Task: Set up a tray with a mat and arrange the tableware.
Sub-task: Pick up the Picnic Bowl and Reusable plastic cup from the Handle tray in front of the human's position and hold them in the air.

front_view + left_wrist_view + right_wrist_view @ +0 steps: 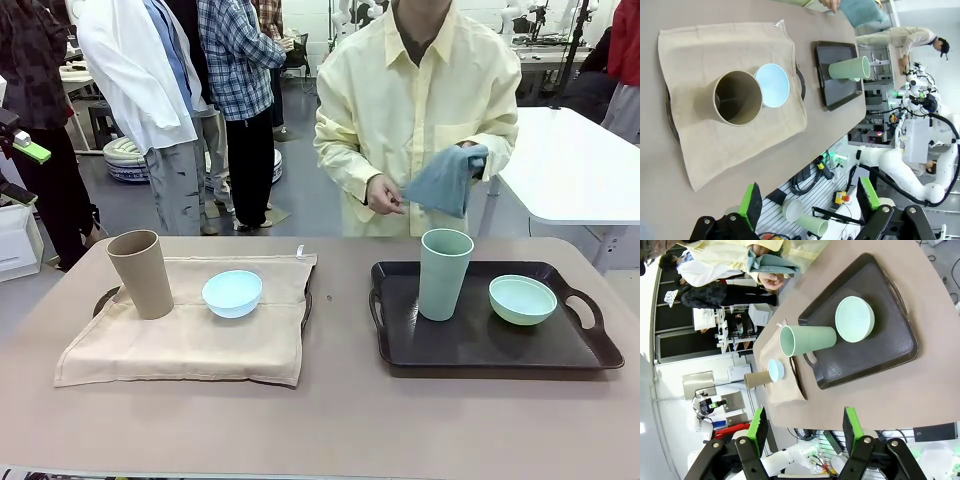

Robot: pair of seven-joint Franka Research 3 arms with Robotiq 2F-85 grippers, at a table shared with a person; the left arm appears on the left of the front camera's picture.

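Tableware sits well beyond both jaws: left jaws and right jaws stand wide open, gripping nothing. Bare bench (340,425) runs along the near edge. Upright matte tan cup (141,272) and light blue bowl (232,293) stand close on the beige mat (180,345); pale green cup (444,273) and pale green bowl (522,299) share the black tray (470,345).

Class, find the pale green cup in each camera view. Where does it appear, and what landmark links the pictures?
Front view: pale green cup right of centre, standing on the dark tray's left part.
Left wrist view: cup upper right, on the tray.
Right wrist view: cup near centre, at the tray's left corner.
Shared landmark: the dark tray beneath it.
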